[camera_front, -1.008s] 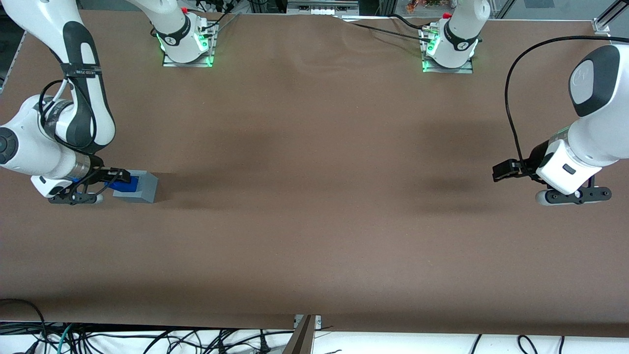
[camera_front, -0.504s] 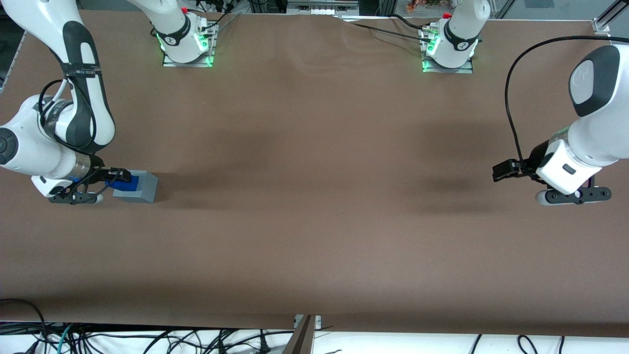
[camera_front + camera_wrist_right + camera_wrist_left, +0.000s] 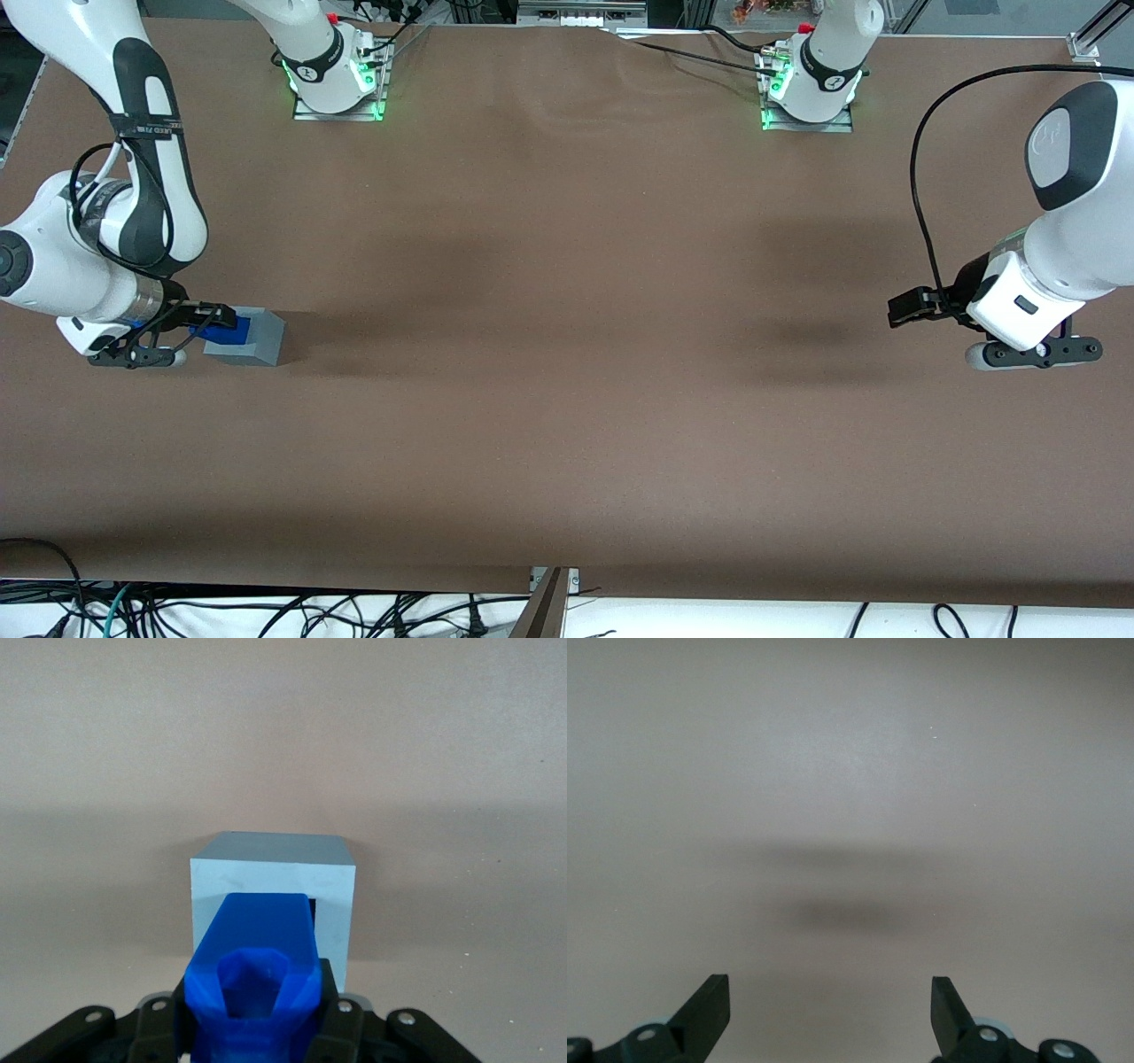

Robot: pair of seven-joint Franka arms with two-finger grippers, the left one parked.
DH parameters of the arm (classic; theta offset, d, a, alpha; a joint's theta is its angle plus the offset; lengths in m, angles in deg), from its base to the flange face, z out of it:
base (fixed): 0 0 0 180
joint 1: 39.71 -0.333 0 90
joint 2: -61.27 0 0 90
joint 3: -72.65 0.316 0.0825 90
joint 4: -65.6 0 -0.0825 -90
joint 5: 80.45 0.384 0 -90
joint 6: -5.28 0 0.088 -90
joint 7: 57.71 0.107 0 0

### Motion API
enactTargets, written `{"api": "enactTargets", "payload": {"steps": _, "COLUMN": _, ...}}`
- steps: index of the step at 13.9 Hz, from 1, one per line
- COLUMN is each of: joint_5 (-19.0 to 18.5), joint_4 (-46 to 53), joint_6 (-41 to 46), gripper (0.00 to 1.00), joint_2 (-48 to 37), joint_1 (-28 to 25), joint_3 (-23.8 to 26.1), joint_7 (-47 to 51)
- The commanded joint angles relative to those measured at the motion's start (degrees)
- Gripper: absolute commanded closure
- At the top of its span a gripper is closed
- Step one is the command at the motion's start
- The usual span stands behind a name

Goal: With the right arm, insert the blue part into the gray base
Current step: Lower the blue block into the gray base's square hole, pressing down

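Note:
The gray base stands on the brown table at the working arm's end. The blue part stands upright over the base with its leading end over the square recess. My right gripper is shut on the blue part, its black fingers clamped on the part's sides. The part hides most of the recess in the right wrist view; only a dark sliver of it shows beside the blue.
Two arm bases with green lights are mounted along the table edge farthest from the front camera. Cables hang below the nearest table edge.

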Motion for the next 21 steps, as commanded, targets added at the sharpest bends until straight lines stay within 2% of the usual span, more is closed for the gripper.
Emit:
{"api": "enactTargets", "payload": {"steps": 1, "joint_5": 0.8, "joint_4": -0.5, "joint_6": 0.5, "gripper": 0.75, "joint_2": 1.1, "joint_1": 0.0, "joint_3": 0.2, "joint_7": 0.4}}
{"api": "enactTargets", "payload": {"steps": 7, "joint_5": -0.4, "joint_4": -0.2, "joint_6": 0.7, "gripper": 0.78, "joint_2": 0.3, "joint_1": -0.8, "joint_3": 0.1, "joint_7": 0.4}}
{"api": "enactTargets", "payload": {"steps": 10, "joint_5": -1.1, "joint_4": -0.2, "joint_6": 1.4, "gripper": 0.92, "joint_2": -1.4, "joint_1": -0.8, "joint_3": 0.1, "joint_7": 0.4}}
{"api": "enactTargets", "payload": {"steps": 11, "joint_5": -1.2, "joint_4": -0.2, "joint_6": 2.1, "gripper": 0.93, "joint_2": -1.9, "joint_1": -0.8, "joint_3": 0.0, "joint_7": 0.4}}
{"api": "enactTargets", "payload": {"steps": 13, "joint_5": -3.2, "joint_4": -0.1, "joint_6": 2.1, "gripper": 1.00, "joint_2": -2.8, "joint_1": -0.8, "joint_3": 0.0, "joint_7": 0.4}}
{"api": "enactTargets", "payload": {"steps": 21, "joint_5": -3.9, "joint_4": -0.7, "joint_6": 1.0, "gripper": 1.00, "joint_2": -3.1, "joint_1": -0.6, "joint_3": -0.1, "joint_7": 1.0}}
